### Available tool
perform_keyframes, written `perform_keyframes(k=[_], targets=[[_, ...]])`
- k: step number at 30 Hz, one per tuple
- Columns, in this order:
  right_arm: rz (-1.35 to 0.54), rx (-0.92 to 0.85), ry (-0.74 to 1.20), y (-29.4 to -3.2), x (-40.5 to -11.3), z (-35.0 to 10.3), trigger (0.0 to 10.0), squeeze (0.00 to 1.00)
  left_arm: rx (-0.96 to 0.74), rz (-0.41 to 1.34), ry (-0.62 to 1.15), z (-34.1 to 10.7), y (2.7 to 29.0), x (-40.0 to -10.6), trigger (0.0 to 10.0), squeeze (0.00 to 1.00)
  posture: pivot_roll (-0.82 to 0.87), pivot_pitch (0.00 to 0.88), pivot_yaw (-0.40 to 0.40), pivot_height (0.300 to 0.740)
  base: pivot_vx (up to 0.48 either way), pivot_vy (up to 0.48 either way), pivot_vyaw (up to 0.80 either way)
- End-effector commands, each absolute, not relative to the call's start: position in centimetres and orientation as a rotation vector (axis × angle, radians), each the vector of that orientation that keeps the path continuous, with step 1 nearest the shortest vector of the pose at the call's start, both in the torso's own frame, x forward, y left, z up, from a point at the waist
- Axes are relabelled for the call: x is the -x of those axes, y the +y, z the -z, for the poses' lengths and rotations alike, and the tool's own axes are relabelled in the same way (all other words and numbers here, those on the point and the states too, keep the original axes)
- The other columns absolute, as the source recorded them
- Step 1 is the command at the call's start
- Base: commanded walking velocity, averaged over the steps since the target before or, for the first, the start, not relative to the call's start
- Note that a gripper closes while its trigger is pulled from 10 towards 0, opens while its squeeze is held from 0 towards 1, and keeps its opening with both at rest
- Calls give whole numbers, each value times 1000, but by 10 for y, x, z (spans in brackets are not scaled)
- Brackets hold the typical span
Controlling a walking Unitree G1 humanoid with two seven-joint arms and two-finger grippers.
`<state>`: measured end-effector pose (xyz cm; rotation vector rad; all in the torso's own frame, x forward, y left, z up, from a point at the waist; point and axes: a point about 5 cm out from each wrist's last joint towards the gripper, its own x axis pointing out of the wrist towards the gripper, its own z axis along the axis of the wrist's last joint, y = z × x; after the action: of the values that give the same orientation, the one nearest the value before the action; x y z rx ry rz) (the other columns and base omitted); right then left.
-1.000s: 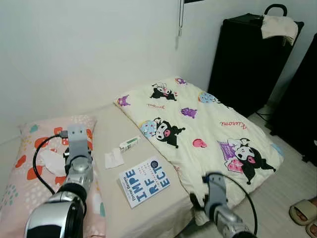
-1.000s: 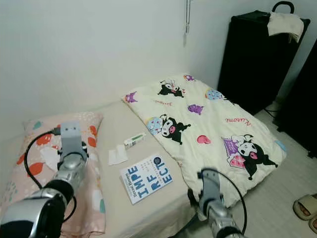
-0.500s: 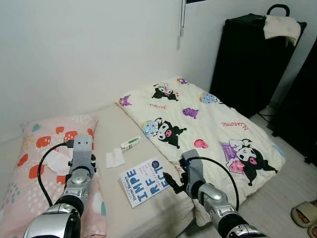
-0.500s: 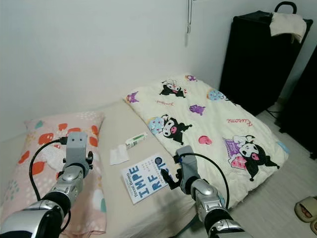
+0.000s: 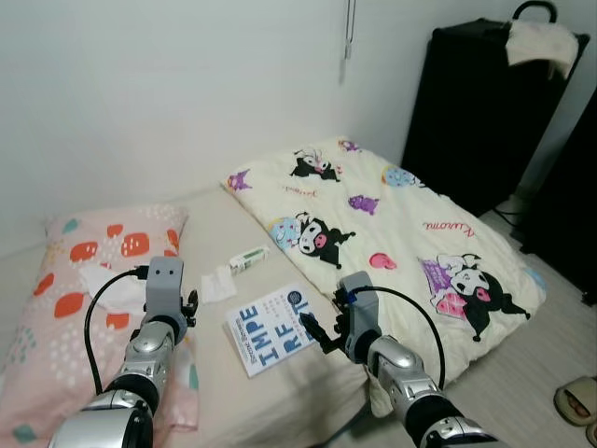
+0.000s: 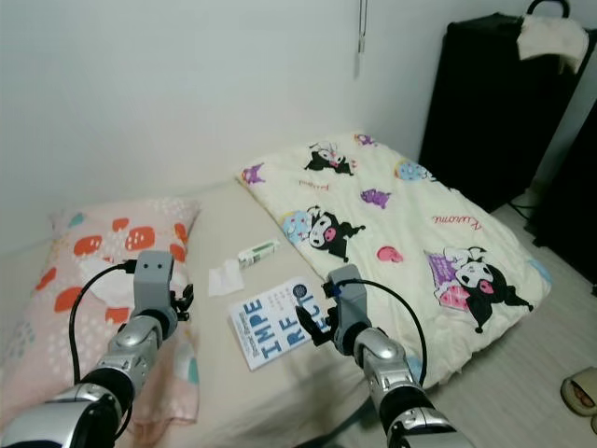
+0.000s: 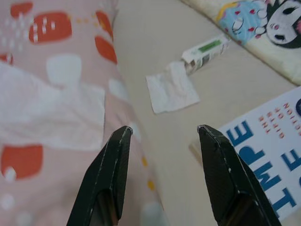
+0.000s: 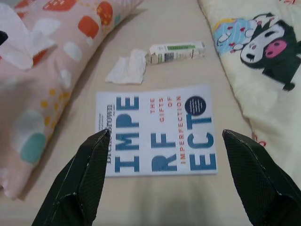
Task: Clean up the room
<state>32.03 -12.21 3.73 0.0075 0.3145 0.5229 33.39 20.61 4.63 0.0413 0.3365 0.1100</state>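
Note:
A white book (image 5: 273, 329) with blue letters lies on the beige mattress (image 5: 205, 224) near its front edge. My right gripper (image 8: 165, 134) hovers open well above the bed, short of the book. A crumpled white tissue (image 7: 171, 87) and a small white-and-green carton (image 7: 205, 51) lie a little beyond the book. My left gripper (image 7: 164, 131) is open over the edge of the pink pillow (image 5: 84, 271), with nothing between its fingers. Another white tissue (image 7: 47, 110) lies on that pillow.
A cream cartoon-print blanket (image 5: 392, 224) covers the right half of the bed. A black cabinet (image 5: 466, 103) with a pale cloth (image 5: 546, 42) on top stands at the back right. Slippers (image 5: 578, 401) lie on the floor at the right. The wall runs behind the bed.
My right arm has risen from below the bed edge and now holds its gripper short of the book. My left arm has drawn back toward the pillow's near edge. The camera has shifted slightly.

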Motion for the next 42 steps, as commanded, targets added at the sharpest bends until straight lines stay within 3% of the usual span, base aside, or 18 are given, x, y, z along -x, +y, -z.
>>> perform_keyframes(k=[1,9,15,21,24,38,39,40,42], targets=[[-530,-39,302,-119,-317,-36,10000,0,-19,-128,325,-49,207,-336,10000,0,-189,79,73,630,0,0,0],[-553,-73,198,-118,-315,-45,10000,0,107,-155,279,-63,198,-348,10000,0,-190,113,78,630,0,0,0],[-564,-127,154,-117,-312,-48,10000,0,141,-142,230,-77,187,-359,10000,0,-189,150,85,630,0,0,603],[-564,-178,125,-104,-299,-46,10000,0,231,-77,138,-115,157,-383,10000,0,-187,247,118,630,0,0,252],[-560,-185,116,-102,-296,-47,10000,0,247,-71,131,-120,153,-386,10000,0,-187,247,118,630,0,0,0],[-536,-240,53,-97,-283,-61,10000,0,446,-96,258,-116,141,-388,10000,0,-207,374,147,630,0,0,0],[-534,-246,43,-97,-280,-64,10000,0,490,-117,255,-117,144,-389,10000,67,-211,388,147,630,0,0,0],[-532,-251,36,-97,-277,-66,10000,0,520,-135,254,-118,146,-390,10000,490,-214,395,146,630,0,0,0],[-530,-254,34,-97,-275,-68,10000,0,537,-145,253,-119,147,-390,10000,490,-214,395,146,630,0,0,0]])
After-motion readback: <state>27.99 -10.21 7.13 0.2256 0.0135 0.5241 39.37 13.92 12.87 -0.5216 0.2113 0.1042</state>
